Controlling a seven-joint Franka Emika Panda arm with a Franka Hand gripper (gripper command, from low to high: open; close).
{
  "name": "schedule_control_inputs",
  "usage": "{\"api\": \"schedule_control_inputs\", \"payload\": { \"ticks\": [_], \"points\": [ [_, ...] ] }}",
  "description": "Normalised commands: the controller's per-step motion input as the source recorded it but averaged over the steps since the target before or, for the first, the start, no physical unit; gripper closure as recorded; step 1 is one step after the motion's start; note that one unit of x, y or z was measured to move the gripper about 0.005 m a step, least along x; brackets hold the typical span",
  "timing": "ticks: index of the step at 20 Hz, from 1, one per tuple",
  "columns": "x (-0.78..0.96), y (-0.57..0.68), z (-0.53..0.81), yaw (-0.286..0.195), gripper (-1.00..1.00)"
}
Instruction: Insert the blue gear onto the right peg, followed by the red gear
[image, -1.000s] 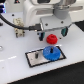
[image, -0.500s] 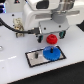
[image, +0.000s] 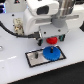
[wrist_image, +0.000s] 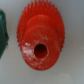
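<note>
The blue gear (image: 50, 53) lies flat on the right-hand part of the black-bordered base plate (image: 33, 62). The right peg sticks up through it. The red gear (image: 50, 40) is just behind the plate, directly under my gripper (image: 50, 36). In the wrist view the red gear (wrist_image: 41, 36) fills most of the frame, with its hub hole facing the camera. One of my fingers shows there. The jaws are not closed on the red gear; it rests on the table.
The left peg (image: 36, 56) stands bare on the plate. My dark green finger (wrist_image: 2, 30) sits beside the red gear in the wrist view. Cables and a white robot body (image: 40, 15) crowd the back of the white table.
The arm lowers and the red gear stays in place over the last second. The blue gear has not moved.
</note>
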Motion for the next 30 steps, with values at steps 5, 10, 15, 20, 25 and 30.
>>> {"api": "schedule_control_inputs", "payload": {
  "ticks": [5, 10, 15, 20, 25, 30],
  "points": [
    [-0.21, 0.11, -0.01, 0.0, 1.0],
    [-0.08, 0.06, 0.0, 0.0, 1.0],
    [-0.17, 0.13, 0.0, 0.0, 1.0],
    [0.01, 0.06, 0.27, 0.0, 1.0],
    [0.24, 0.03, 0.59, 0.0, 1.0],
    [0.46, -0.05, 0.56, 0.0, 1.0]
  ]
}}
